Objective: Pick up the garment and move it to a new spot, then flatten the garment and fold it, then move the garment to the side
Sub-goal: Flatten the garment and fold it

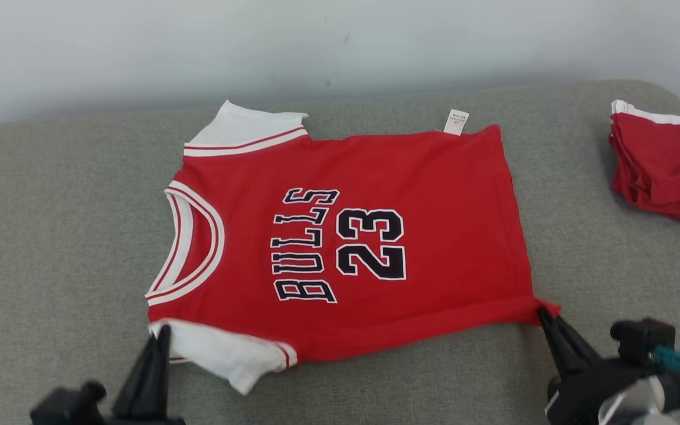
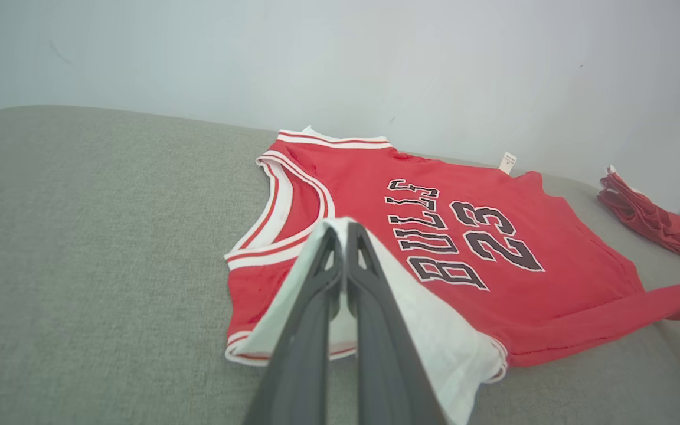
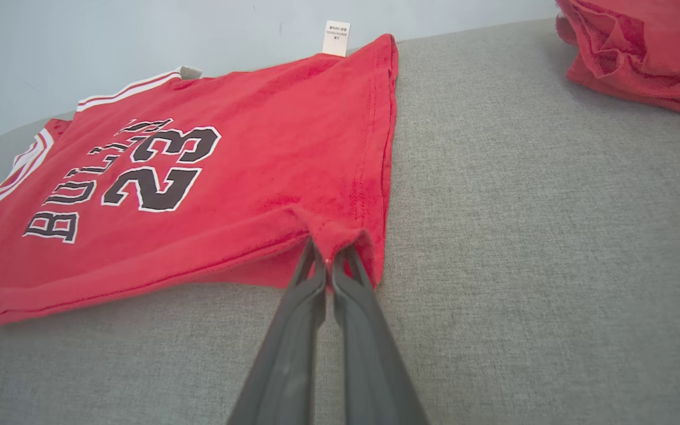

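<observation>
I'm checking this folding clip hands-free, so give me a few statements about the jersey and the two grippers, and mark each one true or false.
1. The right gripper is shut on the near hem corner of the jersey. True.
2. The left gripper hangs open above the collar. False: it is shut on the near white sleeve.
3. The jersey lies spread on the grey cushion with its lettering facing up. True.
4. The second red garment lies on top of the jersey. False: it sits apart from it, towards the robot's right.
5. A white tag sticks out at the jersey's far edge. True.
</observation>
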Tool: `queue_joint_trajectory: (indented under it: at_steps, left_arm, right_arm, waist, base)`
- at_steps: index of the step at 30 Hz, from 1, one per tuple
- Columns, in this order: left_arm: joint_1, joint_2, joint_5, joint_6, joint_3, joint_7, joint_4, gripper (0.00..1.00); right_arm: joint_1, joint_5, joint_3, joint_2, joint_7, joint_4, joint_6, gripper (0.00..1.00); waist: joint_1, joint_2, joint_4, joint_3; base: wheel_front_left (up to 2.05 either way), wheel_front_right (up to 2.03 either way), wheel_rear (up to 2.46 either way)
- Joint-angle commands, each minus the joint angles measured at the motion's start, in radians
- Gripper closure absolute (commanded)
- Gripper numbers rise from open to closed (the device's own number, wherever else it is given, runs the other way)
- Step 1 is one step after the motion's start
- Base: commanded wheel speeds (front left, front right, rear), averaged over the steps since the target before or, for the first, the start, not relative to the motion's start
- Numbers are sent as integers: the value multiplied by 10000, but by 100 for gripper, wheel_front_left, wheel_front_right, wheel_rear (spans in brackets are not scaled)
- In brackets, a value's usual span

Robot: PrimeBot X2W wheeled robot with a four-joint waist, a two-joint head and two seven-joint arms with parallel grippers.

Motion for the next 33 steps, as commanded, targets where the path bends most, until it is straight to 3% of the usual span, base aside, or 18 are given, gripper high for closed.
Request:
queue_joint_trajectory:
  at_steps: [1,9,22,23,24,25,33]
  left_arm:
    - [-593,188,51,-127,48,133,129,100]
    - [-3114,930,377,-782,-77,909,1287,100]
    - [-4939,1092,624,-1182,-382,547,3330,100]
    - [-5026,1075,673,-1183,-417,415,3461,98]
    - [-5071,1044,684,-1181,-446,308,3586,53]
    - [-5070,993,714,-1181,-477,220,3708,0]
    - [-4602,704,805,-1016,-456,-515,4102,0]
  right_arm:
    - [-448,156,54,-43,60,146,-27,100]
    - [-2500,405,599,-149,227,1138,-27,100]
    - [-4381,384,1283,-188,-553,3030,-27,100]
    - [-4454,352,1304,-190,-695,3137,-27,82]
    - [-4511,304,1332,-196,-846,3239,-27,59]
    - [-4536,284,1369,-226,-953,3358,-27,2]
    - [-4217,134,1467,-462,-1728,3963,-27,0]
  waist:
    - [0,0,-64,168]
    - [0,0,-239,984]
    - [0,0,-400,1475]
    - [0,0,-392,1472]
    - [0,0,-384,1457]
    - [0,0,-367,1431]
    - [0,0,-211,995]
  base:
    - [0,0,0]
    - [0,0,0]
    - [0,0,0]
    - [0,0,0]
    - [0,0,0]
    - [0,0,0]
    - [0,0,0]
